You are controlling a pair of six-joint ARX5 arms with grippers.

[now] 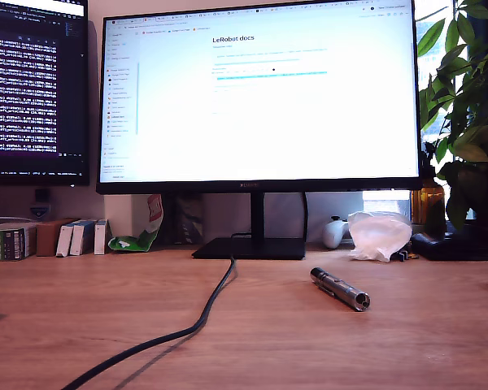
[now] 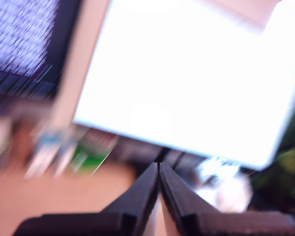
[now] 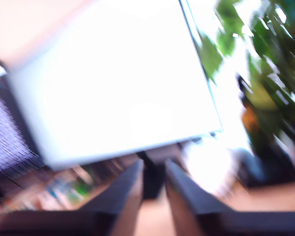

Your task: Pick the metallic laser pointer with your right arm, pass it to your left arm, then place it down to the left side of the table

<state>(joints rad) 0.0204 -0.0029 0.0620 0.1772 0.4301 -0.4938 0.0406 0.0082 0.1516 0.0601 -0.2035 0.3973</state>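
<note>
Laser pointer (image 1: 339, 288) on table (image 1: 439, 333), before monitor (image 1: 260, 93).

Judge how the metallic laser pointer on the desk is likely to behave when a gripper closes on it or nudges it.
The metallic laser pointer lies flat on the smooth table; being a slim cylinder, it would probably roll if nudged sideways. Its shiny metal skin may be slippery. It looks rigid, so it should not flex when lifted.

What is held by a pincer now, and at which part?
Nothing. My first pincer is shut and empty, my second pincer open; the laser pointer lies on the table.
</note>
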